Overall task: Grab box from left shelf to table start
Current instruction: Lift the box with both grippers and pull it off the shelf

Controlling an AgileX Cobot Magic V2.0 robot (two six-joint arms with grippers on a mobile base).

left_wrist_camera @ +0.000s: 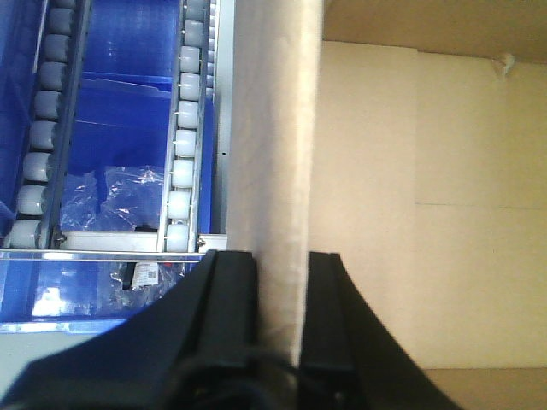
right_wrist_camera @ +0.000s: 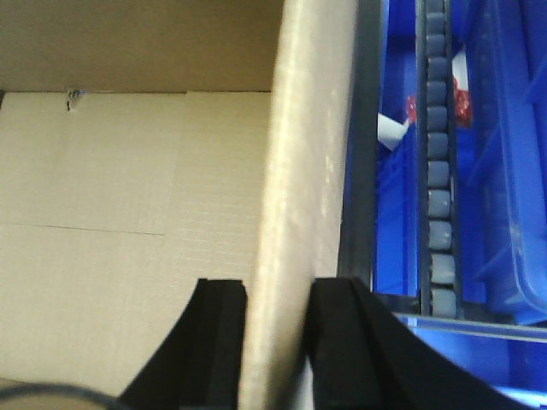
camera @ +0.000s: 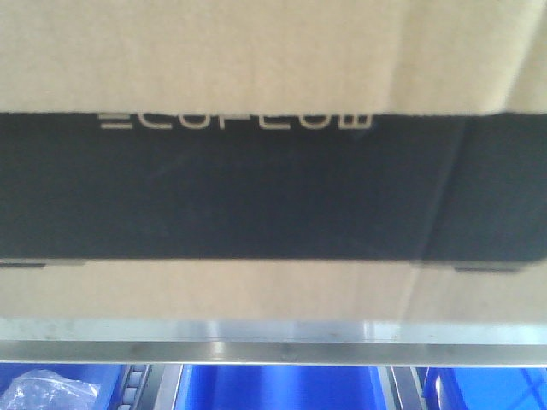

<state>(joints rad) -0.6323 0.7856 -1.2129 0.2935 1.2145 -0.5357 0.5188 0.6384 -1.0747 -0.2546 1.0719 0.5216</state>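
The brown cardboard box point(camera: 273, 51) fills the front view, its black panel lettered ECOFLOW facing me, just above the silver rail of the left shelf point(camera: 273, 342). My left gripper point(left_wrist_camera: 282, 256) is shut on the box's left wall point(left_wrist_camera: 273, 128), one black finger outside and one inside. In the right wrist view my right gripper point(right_wrist_camera: 280, 286) is shut on the box's right wall point(right_wrist_camera: 312, 128) the same way. The box's bare cardboard inside point(left_wrist_camera: 427, 213) shows in both wrist views. The table is out of view.
Blue plastic bins point(camera: 282, 389) sit below the rail, one holding a clear plastic bag point(camera: 51, 393). Roller tracks point(left_wrist_camera: 184, 128) run beside the box on the left, with bagged parts point(left_wrist_camera: 128, 192) under them. Another roller track point(right_wrist_camera: 438, 171) and blue bins point(right_wrist_camera: 513, 171) flank the right wall.
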